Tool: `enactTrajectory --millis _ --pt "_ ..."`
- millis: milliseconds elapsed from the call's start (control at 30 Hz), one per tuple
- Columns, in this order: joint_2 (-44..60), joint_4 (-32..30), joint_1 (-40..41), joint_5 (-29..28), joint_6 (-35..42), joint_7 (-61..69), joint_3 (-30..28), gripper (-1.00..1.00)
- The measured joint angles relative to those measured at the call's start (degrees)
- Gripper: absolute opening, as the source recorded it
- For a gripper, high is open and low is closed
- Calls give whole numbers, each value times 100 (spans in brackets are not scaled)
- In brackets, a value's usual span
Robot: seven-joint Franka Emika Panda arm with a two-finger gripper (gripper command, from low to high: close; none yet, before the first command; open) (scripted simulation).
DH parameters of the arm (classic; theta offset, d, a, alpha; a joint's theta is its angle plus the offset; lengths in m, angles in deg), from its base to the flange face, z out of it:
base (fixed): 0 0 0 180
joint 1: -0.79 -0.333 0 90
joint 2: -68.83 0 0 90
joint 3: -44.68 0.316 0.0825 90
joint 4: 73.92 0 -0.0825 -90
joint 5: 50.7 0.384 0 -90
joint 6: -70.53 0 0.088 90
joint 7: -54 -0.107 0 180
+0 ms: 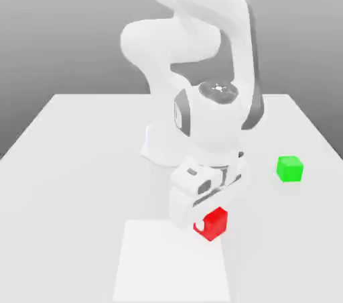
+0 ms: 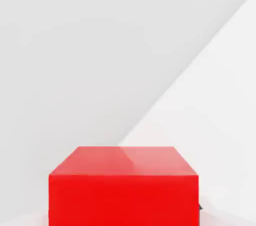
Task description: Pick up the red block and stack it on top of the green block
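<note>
Gripper [image 1: 209, 225] clenched around the red block [image 1: 213, 224], we see in the exterior view, by the white panel's [image 1: 171, 261] far corner on the exterior view's right; the green block [image 1: 289, 169] sits well apart, farther right on the table [image 1: 80, 161]. In the hand view, we find the red block between the fingers.

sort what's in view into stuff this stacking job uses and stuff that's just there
Part of the job:
- red block, at the gripper, to be stacked
- green block, the one it goes on top of
- robot arm, which does the moving

Just there:
- white sheet-like patch on the table, near the red block
</note>
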Motion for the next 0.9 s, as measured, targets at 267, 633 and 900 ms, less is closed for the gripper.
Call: enactTrajectory --millis 267,633,900 --pt "-1453 -198 -285 51 1251 44 130 -100" --pt "-2252 -252 -2930 985 1952 819 1746 -100" --pt "-1545 -239 -3479 599 1269 593 2352 -100"
